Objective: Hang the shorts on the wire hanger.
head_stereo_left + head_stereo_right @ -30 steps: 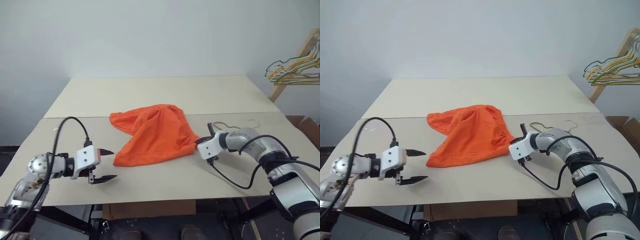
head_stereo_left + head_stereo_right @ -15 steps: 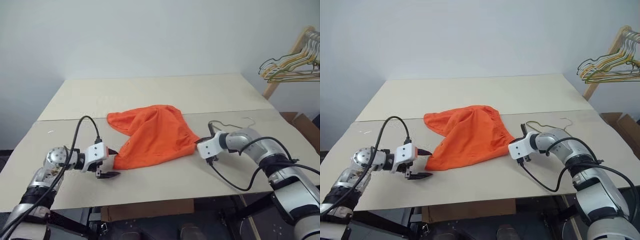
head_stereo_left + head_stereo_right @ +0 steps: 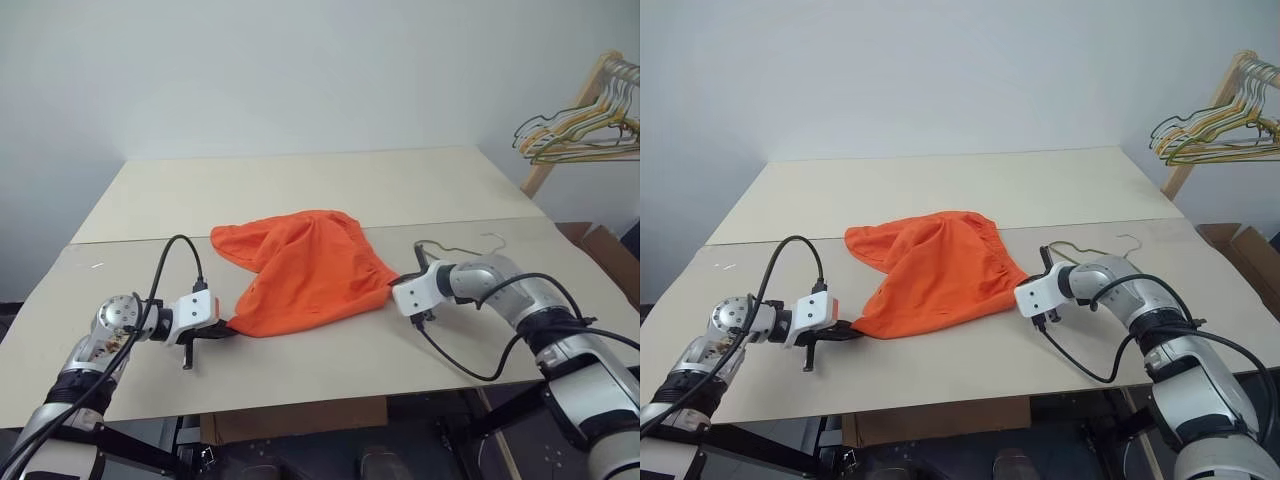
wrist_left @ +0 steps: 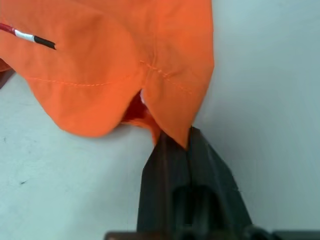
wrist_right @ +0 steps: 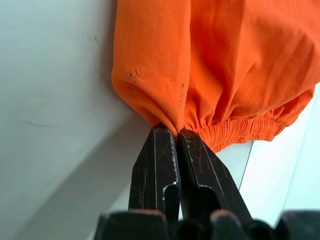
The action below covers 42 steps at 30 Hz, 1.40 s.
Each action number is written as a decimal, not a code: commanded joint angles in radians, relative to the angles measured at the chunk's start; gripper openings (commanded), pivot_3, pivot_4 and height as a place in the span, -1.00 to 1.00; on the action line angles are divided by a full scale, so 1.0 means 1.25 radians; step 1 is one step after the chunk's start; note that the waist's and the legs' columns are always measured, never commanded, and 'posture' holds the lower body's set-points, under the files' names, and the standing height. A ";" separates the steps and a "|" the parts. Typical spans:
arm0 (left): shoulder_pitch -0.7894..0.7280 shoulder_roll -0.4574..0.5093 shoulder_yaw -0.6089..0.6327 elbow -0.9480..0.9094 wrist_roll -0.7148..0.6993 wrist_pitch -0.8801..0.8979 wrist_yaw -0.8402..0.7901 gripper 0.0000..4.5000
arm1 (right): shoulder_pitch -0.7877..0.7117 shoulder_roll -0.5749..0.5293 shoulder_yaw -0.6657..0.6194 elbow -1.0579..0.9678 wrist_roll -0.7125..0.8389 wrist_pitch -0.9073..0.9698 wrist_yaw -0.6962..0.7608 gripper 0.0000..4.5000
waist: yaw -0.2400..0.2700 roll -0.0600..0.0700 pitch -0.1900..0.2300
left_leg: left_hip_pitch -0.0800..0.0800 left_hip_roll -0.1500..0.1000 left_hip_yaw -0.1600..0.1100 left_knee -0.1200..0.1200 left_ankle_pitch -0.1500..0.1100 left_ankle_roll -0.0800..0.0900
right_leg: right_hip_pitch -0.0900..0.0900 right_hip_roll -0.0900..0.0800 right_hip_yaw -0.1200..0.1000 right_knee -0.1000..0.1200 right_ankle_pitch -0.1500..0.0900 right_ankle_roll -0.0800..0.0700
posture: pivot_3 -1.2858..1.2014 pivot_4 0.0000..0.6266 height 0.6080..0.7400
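Note:
The orange shorts [image 3: 305, 268] lie crumpled in the middle of the beige table [image 3: 330, 185]. My left gripper [image 3: 222, 328] sits low at their near-left corner; in the left wrist view its fingers [image 4: 170, 165] are shut on a corner of the shorts [image 4: 115, 65]. At the right edge of the shorts, my right gripper [image 3: 395, 284] is shut on a fold beside the gathered waistband [image 5: 240, 130]. The wire hanger [image 3: 455, 249] lies flat on the table just behind my right arm, partly hidden by it.
A bunch of pale wire hangers [image 3: 575, 135] hangs on a wooden rack at the far right, beyond the table. A cardboard box [image 3: 612, 250] stands on the floor by the right edge. A seam [image 3: 140, 238] crosses the table behind the shorts.
My left gripper moved in to the near-left corner of the shorts and shut on it. The right gripper stayed in place, holding the shorts' right edge.

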 commanded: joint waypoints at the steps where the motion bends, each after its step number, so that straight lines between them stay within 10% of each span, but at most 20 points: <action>1: 0.003 0.012 0.005 -0.007 0.012 -0.016 0.011 -0.97 | 0.012 -0.012 -0.042 -0.059 0.041 0.028 0.017 -1.00 | 0.000 0.000 0.000 | 0.000 0.000 0.000 0.000 0.000 0.000 | 0.000 0.000 0.000 0.000 0.000 0.000 | 0.00 -1.00 1.00; 14: 0.426 0.297 0.241 -0.465 -0.135 0.127 -0.063 -0.97 | 0.354 -0.182 -0.169 -0.712 0.372 0.444 0.326 -1.00 | 0.012 0.001 0.000 | -0.003 0.006 0.002 -0.001 0.000 0.000 | -0.005 -0.001 0.001 0.001 0.000 0.000 | 0.03 -1.00 1.00; 19: 0.438 0.275 0.287 -0.541 -0.171 0.211 -0.005 -0.97 | 0.331 -0.166 -0.199 -0.748 0.479 0.615 0.341 -1.00 | 0.044 -0.001 0.002 | 0.006 0.008 0.004 -0.001 0.000 0.000 | 0.002 0.001 -0.002 -0.003 -0.001 0.000 | 0.04 -1.00 1.00; 23: 0.195 0.110 0.208 -0.456 -0.098 0.296 0.205 -0.97 | 0.166 -0.044 -0.203 -0.611 0.445 0.768 0.226 -1.00 | 0.067 -0.001 0.002 | 0.010 0.008 0.007 0.000 0.000 0.000 | 0.005 0.003 -0.002 -0.003 -0.003 0.003 | 0.05 -1.00 1.00; 27: -0.168 -0.071 0.156 -0.217 0.129 0.293 0.614 -0.97 | -0.107 0.124 -0.259 -0.314 0.325 0.798 -0.140 -1.00 | 0.078 -0.006 0.002 | 0.003 0.006 0.006 -0.001 0.005 -0.006 | 0.001 0.009 -0.003 -0.001 0.005 -0.005 | 0.05 -1.00 1.00; 32: -0.449 -0.115 0.281 -0.175 0.109 0.196 0.874 -0.97 | -0.280 0.172 -0.373 -0.164 0.253 0.535 -0.563 -1.00 | 0.074 -0.016 -0.003 | -0.035 0.005 0.003 0.000 0.020 -0.031 | -0.046 0.004 -0.003 0.020 0.009 -0.008 | 0.04 -1.00 1.00; 42: -0.132 0.025 0.383 -0.500 -0.166 0.240 0.505 -0.97 | -0.066 0.130 -0.318 -0.320 0.266 0.359 -0.393 -1.00 | -0.005 -0.016 -0.007 | -0.026 -0.002 0.010 -0.007 0.010 -0.012 | -0.039 -0.005 -0.005 0.010 0.007 -0.003 | 0.05 -1.00 1.00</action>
